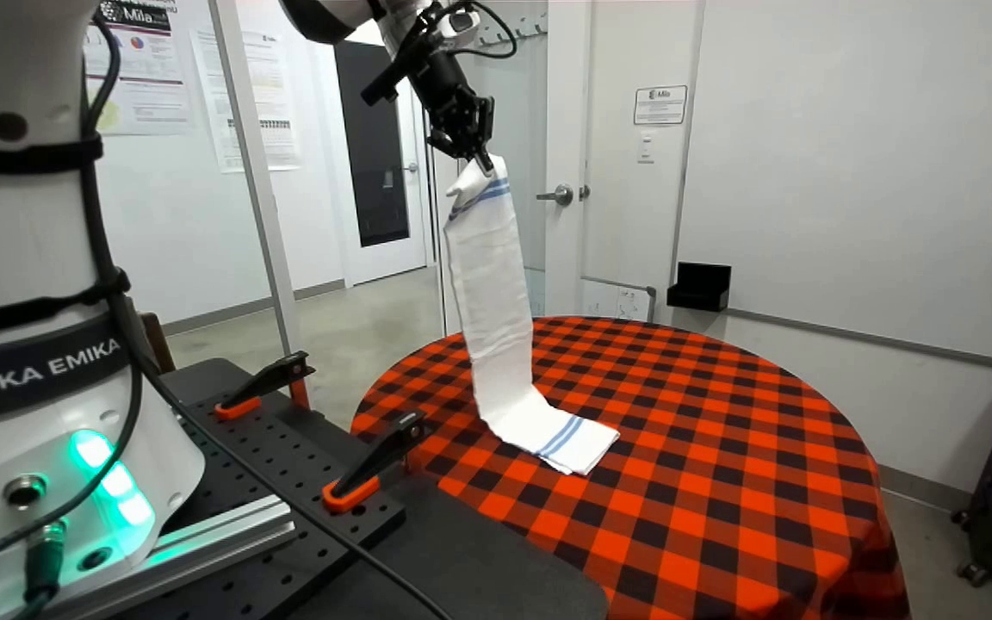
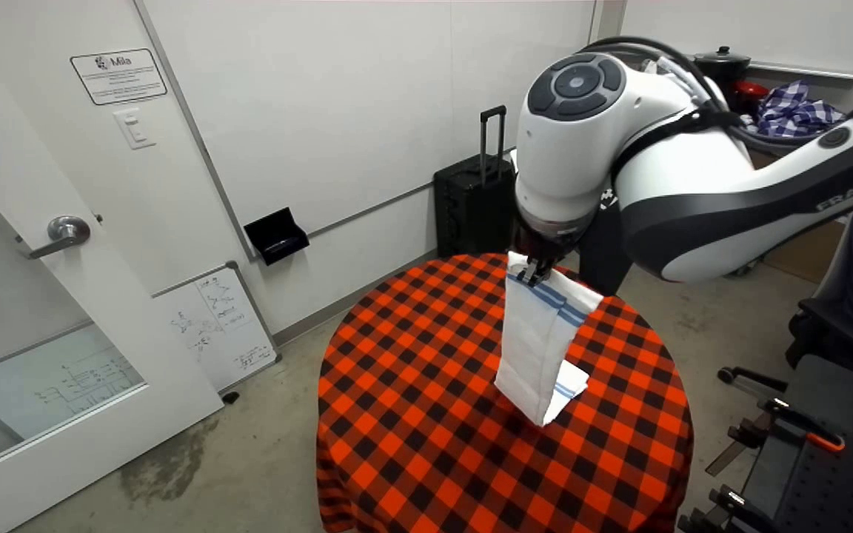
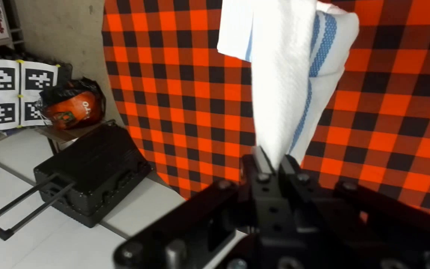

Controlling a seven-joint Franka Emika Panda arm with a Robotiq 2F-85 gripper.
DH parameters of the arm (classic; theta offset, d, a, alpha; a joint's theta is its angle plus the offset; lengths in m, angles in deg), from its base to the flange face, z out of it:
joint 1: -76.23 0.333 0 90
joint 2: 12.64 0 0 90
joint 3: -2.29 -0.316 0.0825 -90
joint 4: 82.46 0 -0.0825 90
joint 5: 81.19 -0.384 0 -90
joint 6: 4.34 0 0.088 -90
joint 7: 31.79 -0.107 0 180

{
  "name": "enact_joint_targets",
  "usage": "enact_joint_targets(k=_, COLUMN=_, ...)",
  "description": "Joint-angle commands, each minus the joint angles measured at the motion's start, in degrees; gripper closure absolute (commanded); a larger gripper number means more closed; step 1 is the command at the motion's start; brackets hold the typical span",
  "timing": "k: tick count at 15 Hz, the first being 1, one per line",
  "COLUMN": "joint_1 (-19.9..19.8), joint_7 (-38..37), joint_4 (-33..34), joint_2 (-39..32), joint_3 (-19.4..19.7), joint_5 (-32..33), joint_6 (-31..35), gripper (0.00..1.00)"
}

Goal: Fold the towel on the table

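The towel [image 1: 493, 293] is a long white strip with blue stripes at both ends. My gripper [image 1: 483, 162] is shut on its upper striped end and holds it high above the table [image 1: 703, 430]. The towel hangs down, and its lower end lies bent on the red-and-black checked cloth, stripes up. In an exterior view the towel [image 2: 534, 355] hangs from the gripper [image 2: 534, 275] over the round table [image 2: 412, 370]. In the wrist view the towel [image 3: 282, 82] is pinched between the fingertips [image 3: 274, 161], above the checked cloth [image 3: 185, 86].
The robot base stands on a black bench with clamps [image 1: 375, 461] beside the table. A black suitcase [image 3: 92, 172] stands on the floor past the table edge. A door [image 2: 64, 296] and whiteboard [image 2: 367, 96] stand behind the table. A chair [image 2: 848, 318] is near the bench.
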Motion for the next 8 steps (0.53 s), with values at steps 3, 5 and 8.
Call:
enact_joint_targets(k=3, joint_1=-6.9, joint_7=-1.2, joint_4=-4.7, joint_2=5.2, joint_3=-6.5, joint_5=1.8, joint_6=-2.9, gripper=0.99)
enact_joint_targets(k=5, joint_1=-8.0, joint_7=-2.5, joint_4=-4.2, joint_2=3.8, joint_3=-8.0, joint_5=5.5, joint_6=-3.7, gripper=0.99)
enact_joint_targets(k=8, joint_1=-9.1, joint_7=-6.1, joint_4=-3.0, joint_2=2.8, joint_3=-9.2, joint_5=15.5, joint_6=-7.8, gripper=0.99)
